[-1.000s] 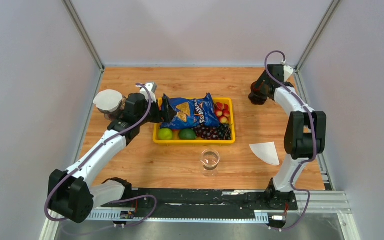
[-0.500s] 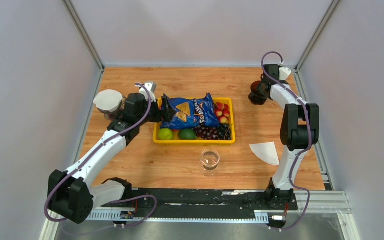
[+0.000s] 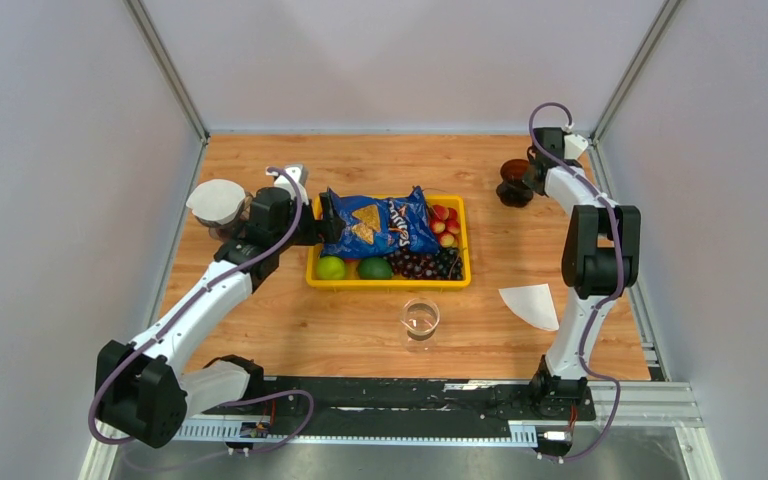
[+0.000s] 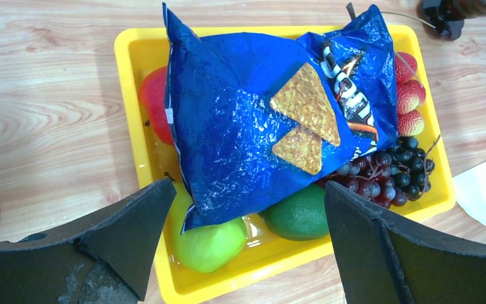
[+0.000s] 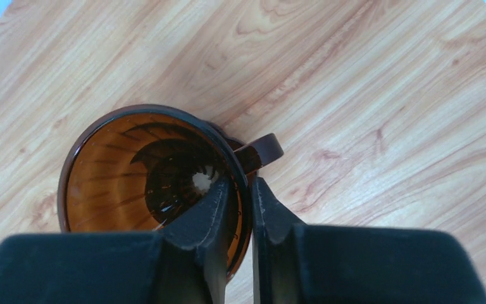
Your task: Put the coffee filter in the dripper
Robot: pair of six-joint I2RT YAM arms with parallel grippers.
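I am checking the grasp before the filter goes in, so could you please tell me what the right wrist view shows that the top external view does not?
Only the right wrist view shows the right fingers pinching the rim of the dripper beside its handle, one finger inside and one outside, and that the ribbed cone holds no filter. Only the top external view shows the white filter lying on the table, the yellow tray, the glass and the left arm. Both show the dripper and the table.
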